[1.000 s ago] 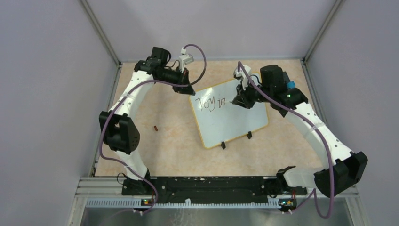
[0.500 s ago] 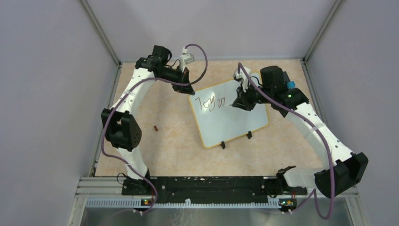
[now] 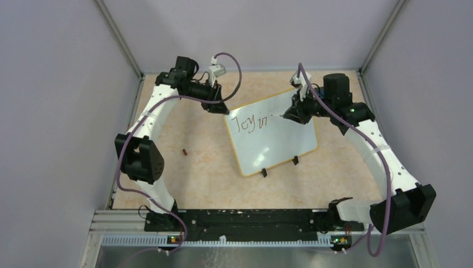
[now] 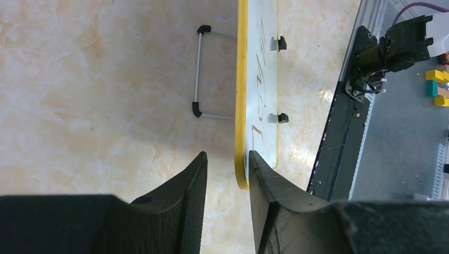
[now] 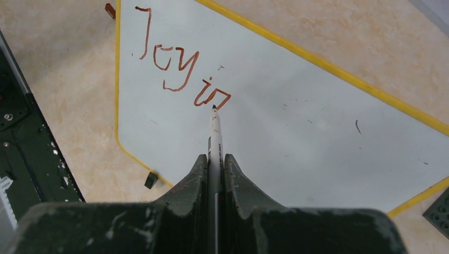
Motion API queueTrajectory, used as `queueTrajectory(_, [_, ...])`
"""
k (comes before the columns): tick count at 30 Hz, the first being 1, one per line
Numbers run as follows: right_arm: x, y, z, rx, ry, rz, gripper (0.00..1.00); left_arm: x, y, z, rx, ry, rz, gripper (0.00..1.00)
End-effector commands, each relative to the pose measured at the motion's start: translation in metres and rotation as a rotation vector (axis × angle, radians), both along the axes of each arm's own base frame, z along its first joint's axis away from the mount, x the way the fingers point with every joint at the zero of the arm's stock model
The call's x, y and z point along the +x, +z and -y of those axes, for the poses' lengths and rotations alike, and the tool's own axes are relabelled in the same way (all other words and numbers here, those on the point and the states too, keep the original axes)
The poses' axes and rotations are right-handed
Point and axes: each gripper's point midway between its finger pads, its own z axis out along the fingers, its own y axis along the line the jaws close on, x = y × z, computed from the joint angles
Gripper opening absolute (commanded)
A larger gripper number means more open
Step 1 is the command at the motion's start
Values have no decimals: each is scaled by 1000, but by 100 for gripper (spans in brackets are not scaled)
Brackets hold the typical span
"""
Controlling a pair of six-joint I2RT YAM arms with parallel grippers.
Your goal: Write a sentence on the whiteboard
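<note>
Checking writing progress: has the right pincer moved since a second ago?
Yes. The right pincer, shut on the marker, has moved rightward along the whiteboard, which has not shifted.

This is a robotics lab test cell. Plain grey panel walls (image 3: 56, 111) on aluminium frame posts (image 3: 119, 39) box in a marbled beige tabletop (image 3: 206, 162). Two white-and-black robot arms (image 3: 153, 111) are bolted to a black mounting rail (image 3: 251, 218) at its near edge, with bare sheet metal (image 3: 251, 257) in front.
</note>
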Motion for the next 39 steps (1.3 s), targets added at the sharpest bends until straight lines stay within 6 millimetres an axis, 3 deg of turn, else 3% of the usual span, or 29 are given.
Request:
queueTrajectory(1, [2, 19, -3, 67, 30, 69, 0, -3, 17, 3, -58, -17, 41, 40])
queueTrajectory(18, [34, -13, 13, -40, -99, 77, 0, -5, 12, 6, -72, -22, 14, 36])
queueTrajectory(27, [34, -22, 10, -58, -85, 73, 0, -6, 9, 8, -78, -31, -2, 35])
queueTrajectory(39, [41, -9, 4, -35, -78, 97, 0, -6, 7, 11, -80, -37, -10, 13])
